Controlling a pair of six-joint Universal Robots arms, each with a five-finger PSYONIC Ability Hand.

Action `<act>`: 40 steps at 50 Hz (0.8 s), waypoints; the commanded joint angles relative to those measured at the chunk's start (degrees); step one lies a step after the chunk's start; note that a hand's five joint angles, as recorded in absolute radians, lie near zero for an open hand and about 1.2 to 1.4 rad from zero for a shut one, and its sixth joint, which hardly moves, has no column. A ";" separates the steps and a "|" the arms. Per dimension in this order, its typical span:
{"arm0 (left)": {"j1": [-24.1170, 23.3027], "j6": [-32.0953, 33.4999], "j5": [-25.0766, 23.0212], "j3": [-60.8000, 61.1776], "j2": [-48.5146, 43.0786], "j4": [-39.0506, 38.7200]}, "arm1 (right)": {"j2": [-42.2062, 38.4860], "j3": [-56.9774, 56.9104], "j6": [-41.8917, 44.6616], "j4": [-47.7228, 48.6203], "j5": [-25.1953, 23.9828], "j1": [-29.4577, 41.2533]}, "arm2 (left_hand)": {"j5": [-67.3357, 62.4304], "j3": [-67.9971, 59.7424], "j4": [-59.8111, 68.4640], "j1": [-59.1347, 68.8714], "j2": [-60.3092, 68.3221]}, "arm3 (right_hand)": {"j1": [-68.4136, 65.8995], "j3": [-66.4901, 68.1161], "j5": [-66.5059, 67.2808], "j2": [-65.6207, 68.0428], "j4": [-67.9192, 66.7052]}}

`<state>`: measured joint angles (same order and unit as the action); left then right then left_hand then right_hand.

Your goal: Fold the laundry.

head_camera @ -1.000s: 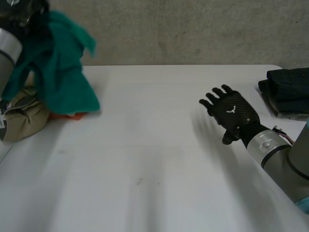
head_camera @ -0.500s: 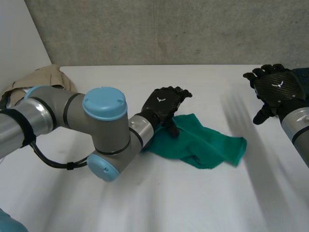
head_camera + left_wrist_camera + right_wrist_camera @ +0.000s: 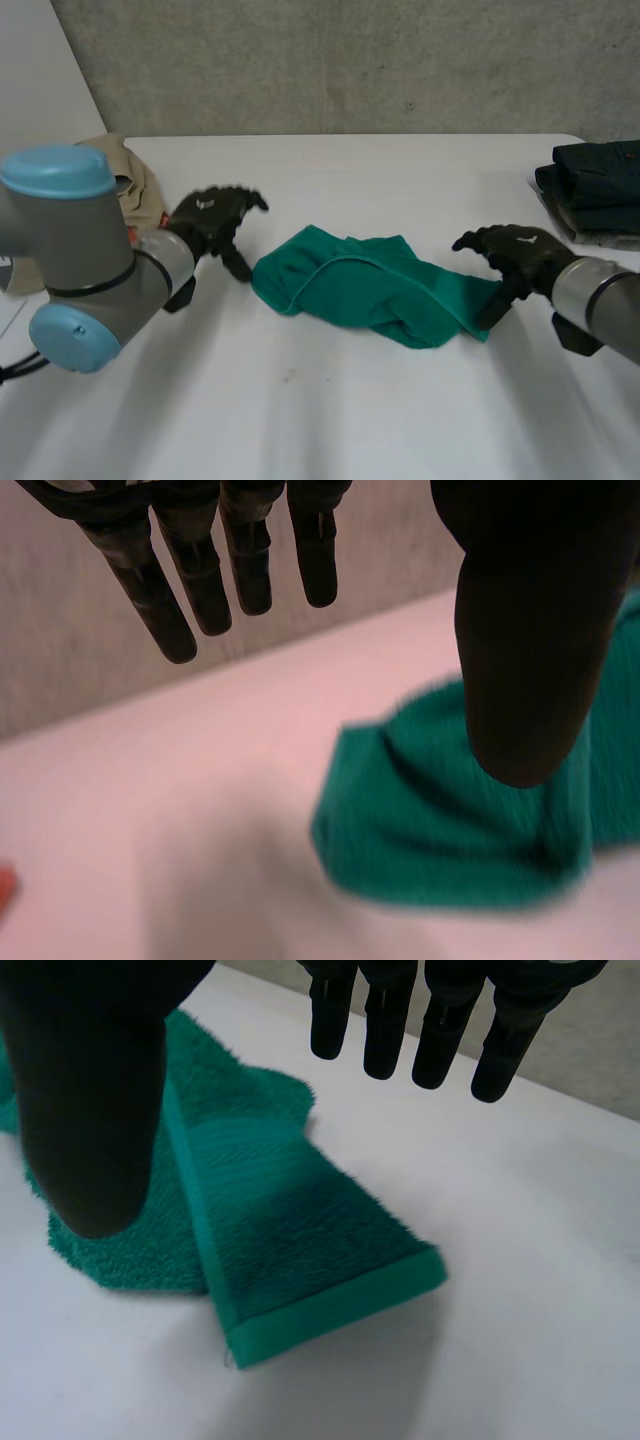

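Head view: green towel (image 3: 375,290) lies crumpled mid-worktop (image 3: 330,400), folds overlapping. Left hand (image 3: 212,222) hangs just beside its left end, apart from it, fingers straight and spread, holding nothing. Right hand (image 3: 515,255) sits at the towel's right end, fingers relaxed and spread. Right wrist view puts its thumb in front of the cloth, so contact cannot be read. Left wrist view: towel edge blurred. Beige garment (image 3: 135,175) partly hidden behind the left arm. Dark folded pile (image 3: 590,190) cut off at the frame edge.
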<state>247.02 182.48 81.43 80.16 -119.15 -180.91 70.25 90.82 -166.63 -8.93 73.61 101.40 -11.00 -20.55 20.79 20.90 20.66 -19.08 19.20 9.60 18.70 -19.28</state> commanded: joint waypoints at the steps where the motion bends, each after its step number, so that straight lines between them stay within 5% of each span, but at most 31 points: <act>1: 0.13 -0.46 -0.05 2.46 -3.37 0.38 | -6.35 0.24 0.52 8.56 2.67 3.10 | -5.70 -6.15 5.91 5.80 6.04 | -8.83 8.71 8.30 9.21 -8.63; 6: -0.04 -0.46 -0.22 4.04 -3.55 -0.58 | -8.55 -0.20 0.87 12.79 4.87 4.94 | -5.20 -5.64 5.41 5.30 5.54 | -20.06 19.94 19.53 20.44 -19.86; 8: -0.05 -0.46 -0.22 4.13 -3.81 -1.19 | -9.08 -0.29 0.96 16.20 5.66 5.82 | -2.52 -2.96 2.72 2.61 2.86 | -43.97 43.85 43.45 44.36 -43.77; 11: 0.04 -0.46 -0.31 4.13 -4.16 -2.51 | -8.82 -0.29 1.22 18.77 6.28 6.00 | 2.20 1.76 -1.99 -2.10 -1.86 | -60.87 60.75 60.35 61.26 -60.67; 21: -0.66 0.07 -2.16 0.71 -8.99 -9.18 | 4.53 -0.73 1.75 20.01 5.49 8.73 | 7.59 7.14 -7.38 -7.49 -7.25 | -60.92 60.80 60.40 61.30 -60.72; 33: -2.51 0.24 -2.16 -7.91 -15.85 -12.10 | 17.81 -3.80 0.70 9.81 0.92 8.20 | 6.25 5.80 -6.04 -6.15 -5.90 | -60.92 60.80 60.40 61.30 -60.72; 40: -3.12 0.07 -2.16 -10.46 -18.31 -11.57 | 24.14 -4.77 -0.45 9.54 1.18 7.85 | -11.87 -12.31 12.08 11.97 12.21 | -60.92 60.80 60.40 61.30 -60.72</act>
<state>244.38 182.69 79.26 71.45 -135.74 -193.07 90.46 86.62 -166.35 0.55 74.59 109.60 -6.12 -15.67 15.88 15.97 15.96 -64.95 67.76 56.32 67.55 -68.62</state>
